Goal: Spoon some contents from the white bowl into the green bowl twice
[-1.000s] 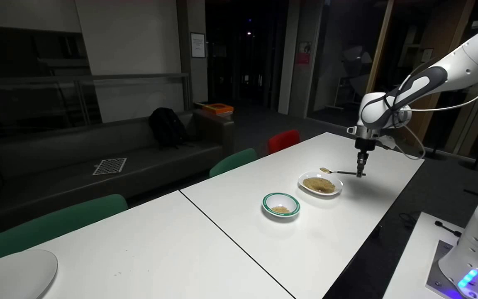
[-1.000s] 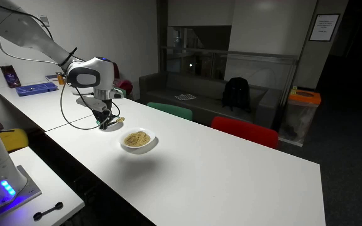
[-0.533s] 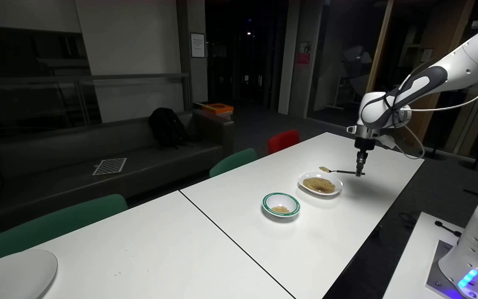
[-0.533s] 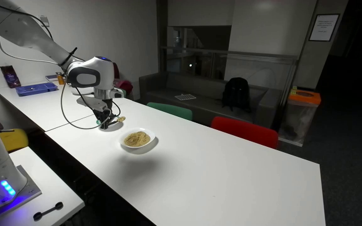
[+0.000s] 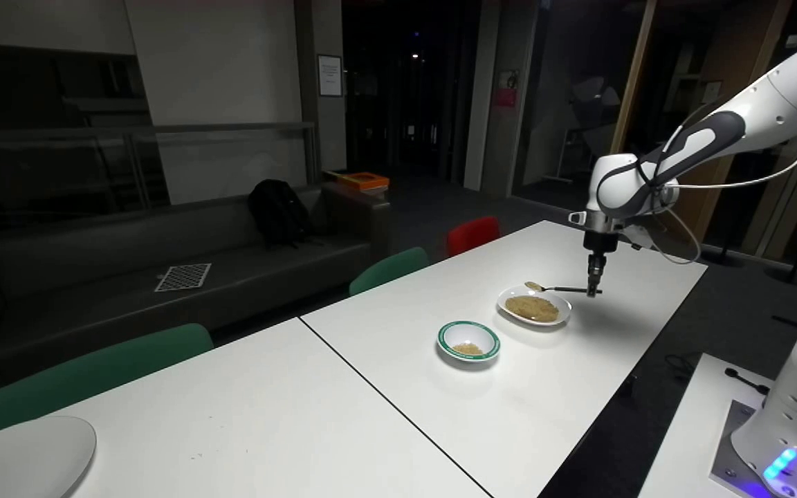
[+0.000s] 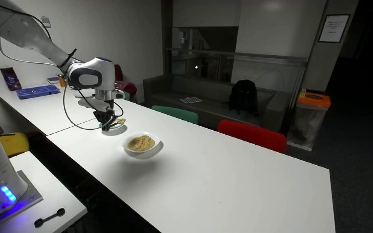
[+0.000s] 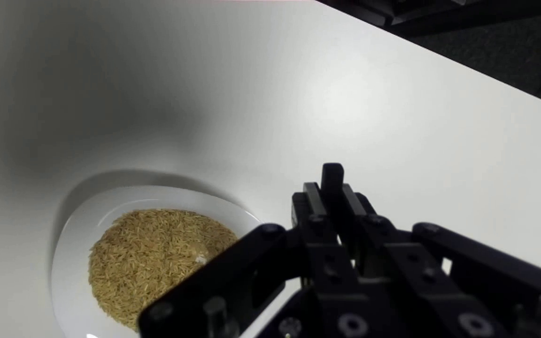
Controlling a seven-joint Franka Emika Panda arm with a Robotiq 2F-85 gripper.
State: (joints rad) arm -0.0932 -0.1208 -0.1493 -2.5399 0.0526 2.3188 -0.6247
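Note:
My gripper (image 5: pixel 593 292) is shut on the black handle of a spoon (image 5: pixel 568 290); the handle's end juts up between the fingertips in the wrist view. Tan grain fills the spoon's head (image 6: pixel 121 121), raised above the table. The white bowl (image 7: pixel 71 263) holds a broad heap of the contents (image 7: pixel 158 253), and lies beside the gripper. In an exterior view the spoon passes in front of its far rim. The green bowl (image 5: pixel 445 339) has a small patch of grain at its bottom; in an exterior view gripper and spoon partly cover the green bowl (image 6: pixel 117 130). The wrist view hides the spoon's head.
Both bowls stand on a long white table (image 5: pixel 246 415) with a dark seam across it. A pale plate (image 5: pixel 25 456) lies at one end. A blue tray (image 6: pixel 37 92) sits farther along. Chairs, among them a red chair (image 6: pixel 253 136), line the far side.
The gripper with the loaded spoon has shifted slightly toward the green bowl's side, mostly in the last half second. Both bowls have stayed in place.

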